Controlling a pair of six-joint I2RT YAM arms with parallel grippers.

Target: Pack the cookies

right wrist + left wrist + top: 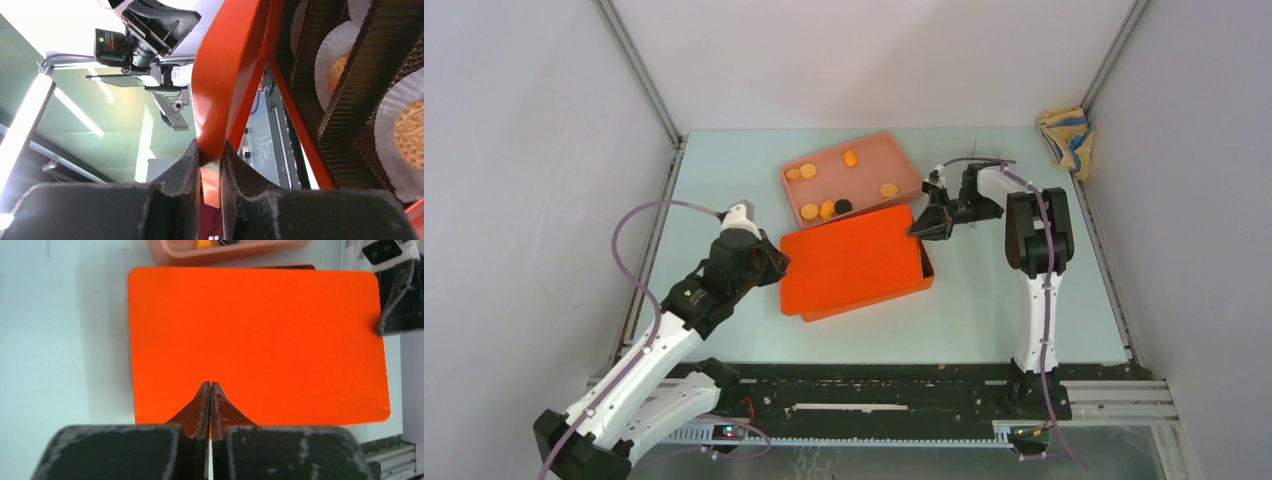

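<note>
Far right corner of the pale table (984, 300), there's a crumpled yellow cloth (1065, 140) with blue markings, pushed up against the wall; at mid-table a pink tray (869, 175) sits at the far side, angled; just in front of it, nearly touching, an orange lid (852, 258) lies skewed over an orange box (874, 303), the box rim peeking out along the near and right edges; under the lid's raised edge, white paper cups (327, 55) sit between dark corrugated dividers (370, 65); a black rail (874, 395) runs along the near edge.
</note>
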